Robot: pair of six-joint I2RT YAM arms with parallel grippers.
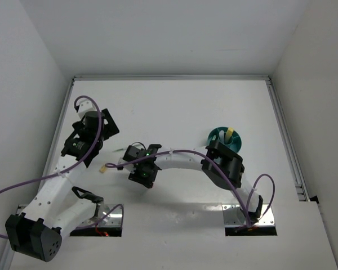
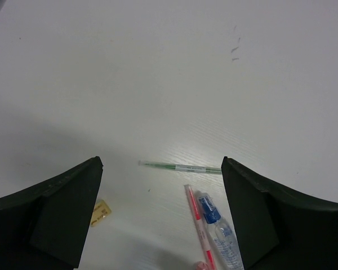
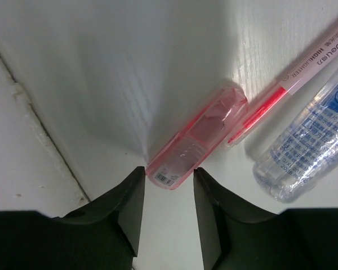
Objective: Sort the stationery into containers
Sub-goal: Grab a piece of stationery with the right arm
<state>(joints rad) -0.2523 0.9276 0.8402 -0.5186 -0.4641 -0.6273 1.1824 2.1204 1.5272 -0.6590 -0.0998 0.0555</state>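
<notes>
From above, the right gripper [image 1: 142, 170] reaches left across the table, well apart from the teal tub [image 1: 214, 135], with the tiny yellow piece [image 1: 105, 167] near it

Left wrist: the left gripper [image 2: 162, 162] hangs wide open and empty above the thin green pen [image 2: 183, 167]

Right wrist: the jaws stand narrow, the pink block's end right at their tips; whether they pinch it I cannot tell. A deeper reach along the block looks wiser before lifting, since the clear-blue tube [image 3: 304, 152] lies just beside and could get nudged
</notes>
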